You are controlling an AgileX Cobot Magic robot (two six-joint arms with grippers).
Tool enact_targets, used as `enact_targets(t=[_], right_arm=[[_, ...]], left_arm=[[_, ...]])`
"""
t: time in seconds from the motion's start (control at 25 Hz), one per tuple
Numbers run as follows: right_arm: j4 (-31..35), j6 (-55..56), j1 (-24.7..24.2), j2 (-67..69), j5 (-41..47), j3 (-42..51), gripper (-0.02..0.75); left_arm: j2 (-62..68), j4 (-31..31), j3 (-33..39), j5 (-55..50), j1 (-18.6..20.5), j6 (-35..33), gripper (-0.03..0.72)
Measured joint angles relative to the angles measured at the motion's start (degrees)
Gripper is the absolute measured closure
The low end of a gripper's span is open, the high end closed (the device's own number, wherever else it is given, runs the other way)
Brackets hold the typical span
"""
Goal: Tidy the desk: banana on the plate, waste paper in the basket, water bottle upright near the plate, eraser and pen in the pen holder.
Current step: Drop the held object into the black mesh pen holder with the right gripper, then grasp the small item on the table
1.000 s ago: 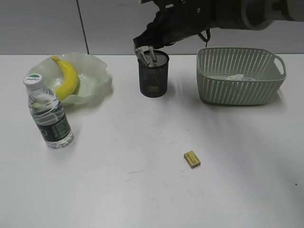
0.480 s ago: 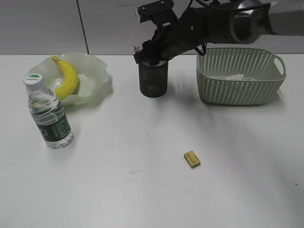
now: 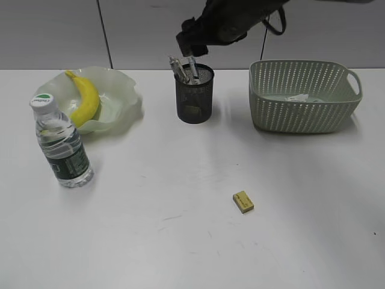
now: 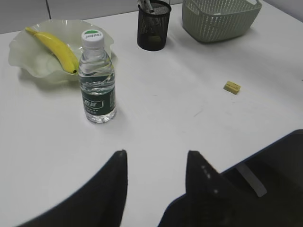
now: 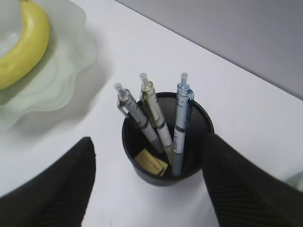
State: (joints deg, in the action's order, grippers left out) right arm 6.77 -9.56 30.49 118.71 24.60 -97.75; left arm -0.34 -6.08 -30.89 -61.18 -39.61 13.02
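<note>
Eraser (image 3: 243, 201), small, light and stiff, lies on the desk (image 3: 180, 241) well forward of the right gripper (image 5: 147, 170), which hangs wide open and empty over the pen holder (image 5: 166, 142); pinching its long sides looks best.

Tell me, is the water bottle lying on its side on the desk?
No, the water bottle stands upright on the desk, white cap on top, next to the plate.
</note>
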Motion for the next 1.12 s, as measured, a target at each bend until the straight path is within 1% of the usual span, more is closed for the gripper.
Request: enact_targets(t=[0.08, 0.4, 0.48, 0.56, 0.68, 0.76, 0.96, 1.12], right_arm=[[-0.33, 0.0, 0.0, -3.38, 5.47, 0.0, 0.178], [-6.07, 0.0, 0.0, -17.3, 30.66, 0.0, 0.177], [-6.35, 0.0, 0.0, -20.9, 37.03, 0.0, 0.177], [-6.08, 0.0, 0.0, -24.03, 41.5, 0.06, 0.177], [-6.09, 0.0, 0.0, -29.39, 43.97, 3.15, 0.177], [-6.09, 0.0, 0.0, -33.71, 44.35, 7.85, 0.177], [-5.57, 0.24, 0.0, -46.67, 44.36, 23.1, 0.176], [-4.35, 1.37, 0.0, -59.7, 42.33, 36.78, 0.176]], left_arm=[[0.0, 0.0, 0.0, 0.0, 0.0, 0.0, 0.379], [0.0, 0.0, 0.0, 0.0, 0.0, -0.01, 0.379], [0.0, 0.0, 0.0, 0.0, 0.0, -0.01, 0.379], [0.0, 0.0, 0.0, 0.0, 0.0, -0.01, 0.379], [0.0, 0.0, 0.0, 0.0, 0.0, -0.01, 0.379], [0.0, 0.0, 0.0, 0.0, 0.0, -0.06, 0.379], [0.0, 0.0, 0.0, 0.0, 0.0, -0.06, 0.379], [0.0, 0.0, 0.0, 0.0, 0.0, -0.07, 0.379]])
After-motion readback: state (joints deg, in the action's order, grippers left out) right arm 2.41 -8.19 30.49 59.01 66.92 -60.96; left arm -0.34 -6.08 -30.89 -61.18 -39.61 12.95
